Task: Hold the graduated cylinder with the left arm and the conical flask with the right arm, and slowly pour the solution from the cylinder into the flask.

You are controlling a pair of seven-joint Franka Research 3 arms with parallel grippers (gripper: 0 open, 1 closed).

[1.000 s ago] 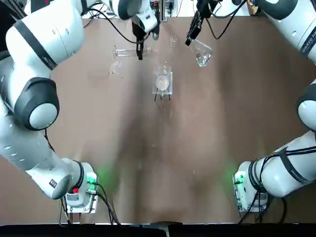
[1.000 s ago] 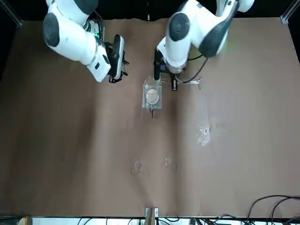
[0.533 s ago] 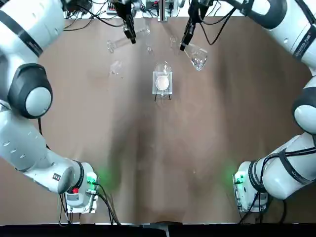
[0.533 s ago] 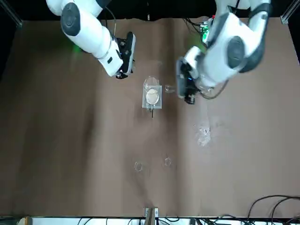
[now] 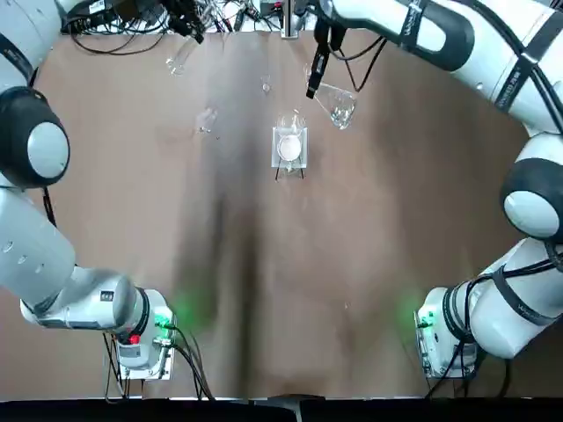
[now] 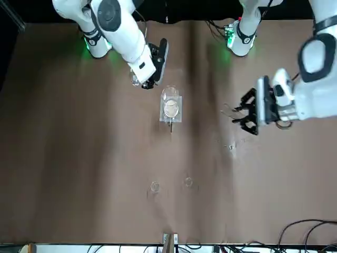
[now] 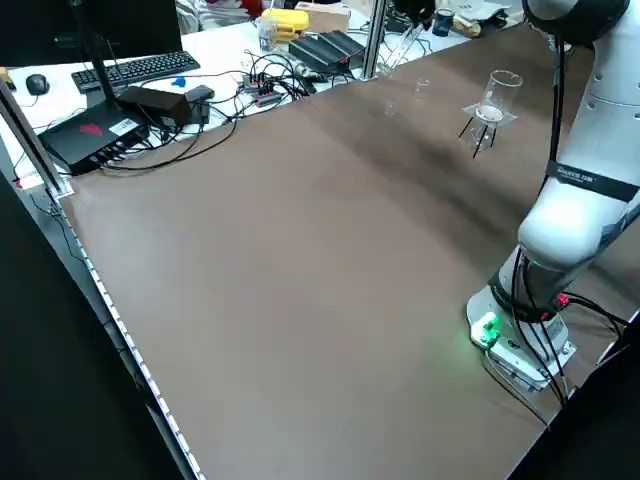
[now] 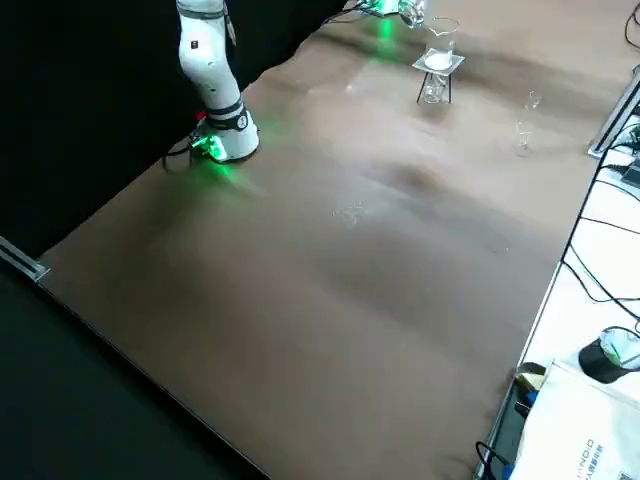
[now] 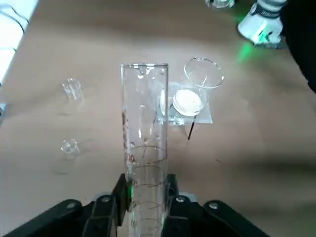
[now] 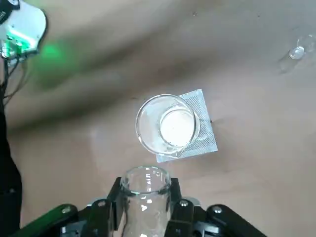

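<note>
While the top view shows your right gripper holding the conical flask aloft just past the framed glass vessel, treat it as slick, brittle glass and keep hold at the neck. Left wrist view: the left gripper is clamped on the graduated cylinder high on its tube; it's light, thin and tippy, so I'd pour slowly.

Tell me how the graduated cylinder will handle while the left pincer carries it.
The graduated cylinder looks like thin clear glass, so probably fragile and slippery between the left pincer's fingers. It is gripped high on its length, with most of the tube beyond the fingers, so it may pivot if swung fast.
</note>
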